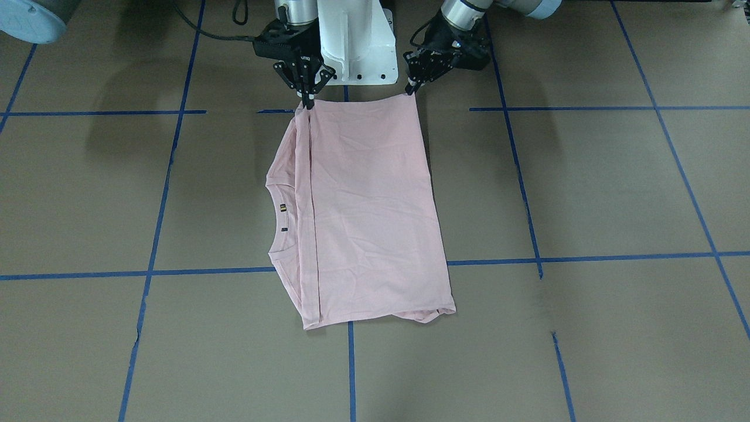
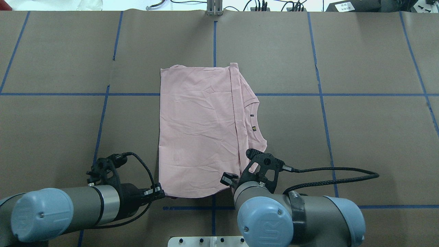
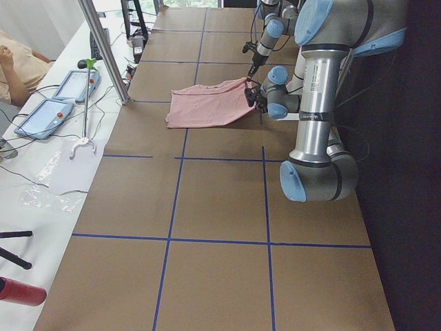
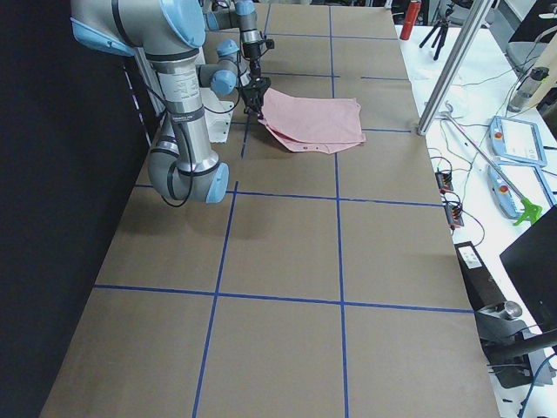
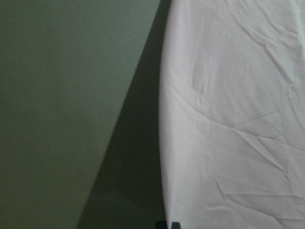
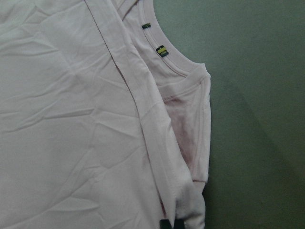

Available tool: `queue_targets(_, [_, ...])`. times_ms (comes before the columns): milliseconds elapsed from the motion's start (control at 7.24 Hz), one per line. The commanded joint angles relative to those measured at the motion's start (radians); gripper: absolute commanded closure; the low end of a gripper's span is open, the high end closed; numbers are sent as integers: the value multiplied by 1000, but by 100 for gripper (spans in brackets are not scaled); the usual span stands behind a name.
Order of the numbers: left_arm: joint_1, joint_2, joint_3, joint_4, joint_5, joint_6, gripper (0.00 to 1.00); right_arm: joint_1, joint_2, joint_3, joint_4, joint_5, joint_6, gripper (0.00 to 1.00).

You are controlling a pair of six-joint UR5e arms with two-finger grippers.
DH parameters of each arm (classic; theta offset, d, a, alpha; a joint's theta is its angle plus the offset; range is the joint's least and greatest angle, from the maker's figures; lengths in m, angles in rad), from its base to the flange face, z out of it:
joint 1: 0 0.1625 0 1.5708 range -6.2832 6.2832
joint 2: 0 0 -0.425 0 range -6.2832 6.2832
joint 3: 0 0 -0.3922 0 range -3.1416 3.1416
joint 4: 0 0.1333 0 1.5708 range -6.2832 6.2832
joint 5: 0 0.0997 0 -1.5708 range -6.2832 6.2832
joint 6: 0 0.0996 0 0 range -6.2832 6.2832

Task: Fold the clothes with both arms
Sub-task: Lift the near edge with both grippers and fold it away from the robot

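The pale pink T-shirt (image 1: 369, 205) lies folded lengthwise on the brown table, collar and label (image 1: 283, 207) towards my right side. Its print is hidden. My left gripper (image 1: 412, 89) is shut on the shirt's near corner on my left. My right gripper (image 1: 306, 101) is shut on the near corner by the folded strip. Both corners are held slightly off the table. The left wrist view shows the shirt's edge (image 5: 167, 143) running down into the fingertips. The right wrist view shows the collar (image 6: 167, 62) and fabric bunched at the fingertips. From overhead the left gripper (image 2: 160, 194) meets the shirt (image 2: 199, 130).
The white pedestal base (image 1: 357, 41) stands just behind the grippers. Blue tape lines (image 1: 351, 369) grid the table. An aluminium post (image 3: 103, 48), tablets (image 3: 41, 117) and cables sit along the far operators' side.
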Motion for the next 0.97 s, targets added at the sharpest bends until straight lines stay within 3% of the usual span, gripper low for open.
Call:
queue_targets(0, [3, -48, -285, 333, -68, 2, 100, -48, 10, 213, -217, 12, 29, 100])
queue_targets(138, [0, -129, -307, 445, -99, 2, 100, -49, 10, 229, -233, 18, 31, 100])
queue_targets(414, [-25, -187, -205, 482, -90, 40, 100, -37, 14, 174, -219, 17, 13, 100])
queue_targets(829, [-204, -268, -21, 474, -102, 214, 100, 136, 132, -49, -102, 44, -92, 100])
